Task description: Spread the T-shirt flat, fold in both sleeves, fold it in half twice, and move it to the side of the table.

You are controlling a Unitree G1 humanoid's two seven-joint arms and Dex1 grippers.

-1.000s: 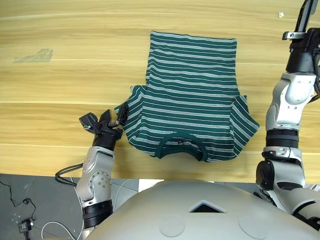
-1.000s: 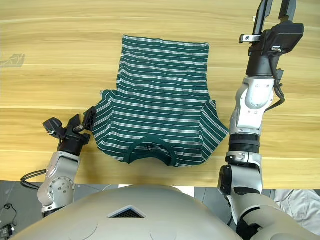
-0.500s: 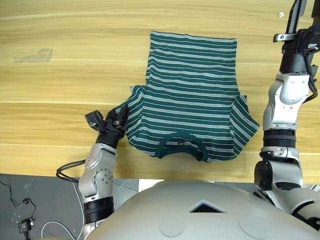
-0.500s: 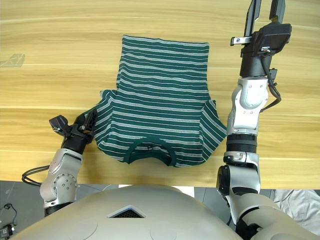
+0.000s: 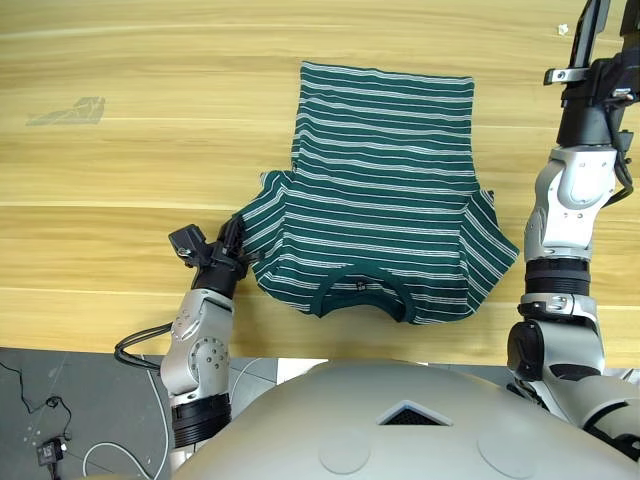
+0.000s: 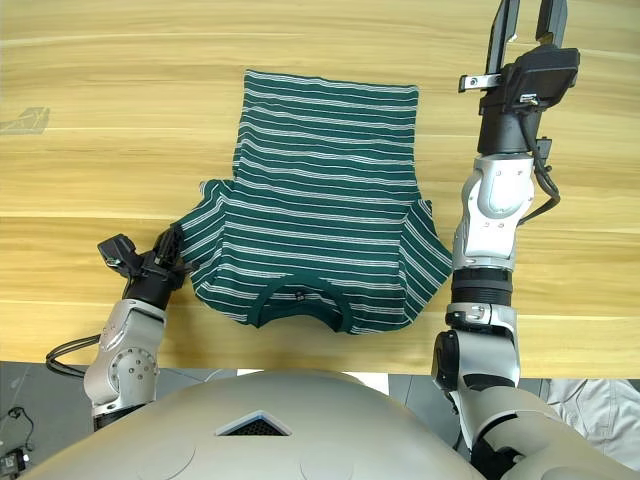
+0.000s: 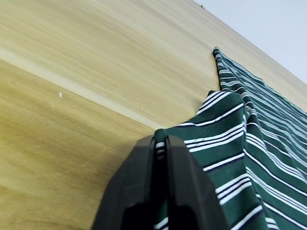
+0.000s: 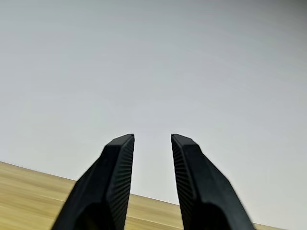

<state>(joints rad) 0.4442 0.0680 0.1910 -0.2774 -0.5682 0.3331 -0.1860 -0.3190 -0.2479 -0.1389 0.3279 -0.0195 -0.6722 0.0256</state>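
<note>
A dark green T-shirt with thin white stripes lies on the wooden table, collar toward the near edge and hem at the far side. Both sleeves lie spread out to the sides of the body. My left gripper is at the shirt's left sleeve, low on the table near the front edge. In the left wrist view this gripper is shut on the sleeve's striped edge. My right gripper is raised well above the table, right of the shirt's hem, with its fingers open and nothing between them.
A small white scrap lies at the far right of the table. A faint grey mark sits at the far left. Bare wood stretches to the shirt's left and beyond it. Cables hang below the front edge.
My left gripper moved down onto the left sleeve's edge and closed on it. The right arm shifted slightly left, then held still, open.
</note>
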